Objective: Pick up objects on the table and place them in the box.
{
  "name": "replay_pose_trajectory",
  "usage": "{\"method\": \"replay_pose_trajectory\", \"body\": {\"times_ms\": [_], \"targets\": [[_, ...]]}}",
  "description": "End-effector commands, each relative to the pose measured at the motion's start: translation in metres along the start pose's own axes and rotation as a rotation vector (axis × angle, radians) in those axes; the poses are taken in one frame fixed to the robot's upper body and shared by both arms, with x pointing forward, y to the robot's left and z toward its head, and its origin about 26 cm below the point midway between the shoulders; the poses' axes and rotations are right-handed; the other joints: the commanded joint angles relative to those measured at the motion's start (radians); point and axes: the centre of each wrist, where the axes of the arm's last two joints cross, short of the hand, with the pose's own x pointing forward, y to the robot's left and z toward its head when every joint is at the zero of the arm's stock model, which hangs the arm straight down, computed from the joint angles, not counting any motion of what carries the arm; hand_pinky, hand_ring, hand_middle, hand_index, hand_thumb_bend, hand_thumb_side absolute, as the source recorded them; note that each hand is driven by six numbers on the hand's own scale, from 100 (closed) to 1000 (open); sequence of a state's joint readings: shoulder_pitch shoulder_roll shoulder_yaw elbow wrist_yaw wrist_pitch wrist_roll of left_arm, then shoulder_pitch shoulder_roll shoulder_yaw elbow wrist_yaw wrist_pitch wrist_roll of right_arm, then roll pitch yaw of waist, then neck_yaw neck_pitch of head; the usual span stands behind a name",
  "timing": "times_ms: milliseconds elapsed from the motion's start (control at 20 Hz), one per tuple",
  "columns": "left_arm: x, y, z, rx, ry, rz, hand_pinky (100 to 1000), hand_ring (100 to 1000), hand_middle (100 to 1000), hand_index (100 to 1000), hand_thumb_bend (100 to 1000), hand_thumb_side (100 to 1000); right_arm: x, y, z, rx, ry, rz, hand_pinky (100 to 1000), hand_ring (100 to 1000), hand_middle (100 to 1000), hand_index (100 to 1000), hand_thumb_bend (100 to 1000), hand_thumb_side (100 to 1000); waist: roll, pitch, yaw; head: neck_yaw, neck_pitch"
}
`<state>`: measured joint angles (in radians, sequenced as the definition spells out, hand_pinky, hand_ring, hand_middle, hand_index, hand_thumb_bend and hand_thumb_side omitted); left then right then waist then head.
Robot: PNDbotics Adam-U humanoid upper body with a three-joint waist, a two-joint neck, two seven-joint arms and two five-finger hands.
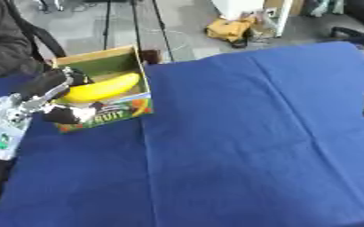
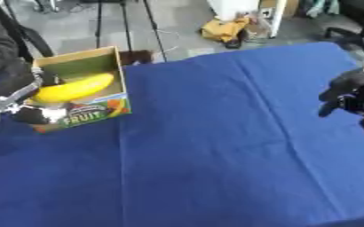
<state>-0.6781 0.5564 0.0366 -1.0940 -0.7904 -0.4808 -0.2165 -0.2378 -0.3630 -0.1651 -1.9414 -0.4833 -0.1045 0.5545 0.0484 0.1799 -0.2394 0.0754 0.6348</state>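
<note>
Left hand (image 1: 57,91) holds banana (image 1: 104,88) over box (image 1: 131,57); blue table (image 1: 239,142) beside.

The table (image 1: 239,133) wears a blue cloth, matt and soft-looking, with pressed fold lines crossing it and a few shallow wrinkles. The box (image 1: 131,57) is plain brown cardboard on its rim and green on its inner walls, dull and paper-like; its front panel (image 1: 111,116) carries bright colour print with a slight sheen. The banana (image 1: 104,88) has a smooth yellow skin that catches a little light. The left hand (image 1: 49,86) looks like black plastic and silver metal, its forearm (image 1: 6,128) black. The right hand (image 2: 348,91) is matt black.
</note>
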Motion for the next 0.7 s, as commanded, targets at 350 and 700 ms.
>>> {"method": "replay_pose_trajectory", "body": {"times_ms": [350,700], "targets": [[-0.049,0.022,0.032,0.054,0.189,-0.05,505,484,488,735,340,646,0.007,-0.001,-0.007,0.056,-0.015,0.042,546,662,658,706,100,526,0.002,0.004,-0.032,0.017,-0.037],[-0.063,0.019,0.044,0.089,0.241,-0.072,577,578,592,762,371,862,0.007,-0.001,-0.008,0.061,-0.014,0.038,547,662,658,706,100,525,0.009,-0.001,-0.063,0.023,-0.049]]}}
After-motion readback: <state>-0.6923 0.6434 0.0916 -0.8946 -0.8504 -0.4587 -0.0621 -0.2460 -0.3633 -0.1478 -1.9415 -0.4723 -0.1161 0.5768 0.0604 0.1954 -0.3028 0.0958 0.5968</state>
